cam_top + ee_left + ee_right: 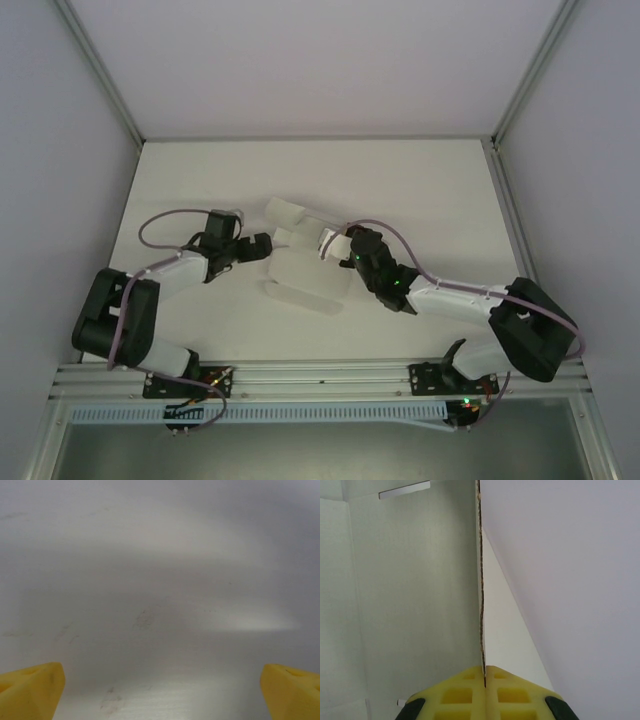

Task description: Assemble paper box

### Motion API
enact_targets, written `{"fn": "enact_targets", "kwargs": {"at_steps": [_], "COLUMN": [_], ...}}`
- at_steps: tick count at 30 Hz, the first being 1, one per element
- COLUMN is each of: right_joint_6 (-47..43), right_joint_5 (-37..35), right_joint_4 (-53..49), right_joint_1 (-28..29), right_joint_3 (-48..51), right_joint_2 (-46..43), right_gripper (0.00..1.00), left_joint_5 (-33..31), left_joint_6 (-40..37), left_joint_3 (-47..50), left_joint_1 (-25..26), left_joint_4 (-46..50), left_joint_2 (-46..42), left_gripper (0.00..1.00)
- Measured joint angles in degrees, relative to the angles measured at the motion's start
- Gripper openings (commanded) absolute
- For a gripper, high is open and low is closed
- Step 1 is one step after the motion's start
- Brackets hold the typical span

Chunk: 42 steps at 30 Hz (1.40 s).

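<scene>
overhead looks down onto table point(200, 185) from near edge; wrist views close-up; right one shares paper box point(300, 280).

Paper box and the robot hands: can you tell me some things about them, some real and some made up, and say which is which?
1. The right gripper is shut on a thin edge of the paper box. True.
2. The left gripper is squeezing the box too. False: its yellow fingers stand wide apart with nothing between them.
3. The box is all folded up and closed. False: from above it is open, with flaps sticking out.
4. The box is plain white. True.
</scene>
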<state>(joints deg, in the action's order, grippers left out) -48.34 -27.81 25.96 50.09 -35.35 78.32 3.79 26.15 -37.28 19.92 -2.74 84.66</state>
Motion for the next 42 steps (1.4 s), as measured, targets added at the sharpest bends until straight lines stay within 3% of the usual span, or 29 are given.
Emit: {"fn": "enact_targets", "kwargs": {"at_steps": [6, 14, 27, 34, 42], "right_joint_6": [1.03, 2.58, 3.08, 0.28, -7.54], "right_joint_5": [0.00, 0.00, -1.18, -2.64, -3.69], "right_joint_4": [-1.05, -1.99, -2.56, -1.44, 0.28], "right_joint_1": [-0.22, -0.17, 0.55, 0.55, 0.61], "right_joint_3": [-0.02, -0.07, -0.28, -0.92, -0.98], "right_joint_2": [0.57, 1.95, 3.91, 5.33, 6.56], "right_gripper": [0.00, 0.00, 0.00, 0.00, 0.00], "left_joint_5": [5.03, 5.81, -10.08, -10.58, -8.63], "left_joint_6": [-1.42, -4.11, -3.54, -2.05, -1.86], "left_joint_3": [0.02, -1.05, -3.30, -1.31, 1.38], "left_joint_1": [0.26, 4.90, 14.14, 12.17, 5.25], "left_joint_4": [-6.75, -9.25, -9.29, -10.27, -7.08], "left_joint_2": [1.42, 4.28, 8.17, 5.92, -9.20], "left_gripper": [1.00, 1.00, 1.00, 1.00, 1.00]}}
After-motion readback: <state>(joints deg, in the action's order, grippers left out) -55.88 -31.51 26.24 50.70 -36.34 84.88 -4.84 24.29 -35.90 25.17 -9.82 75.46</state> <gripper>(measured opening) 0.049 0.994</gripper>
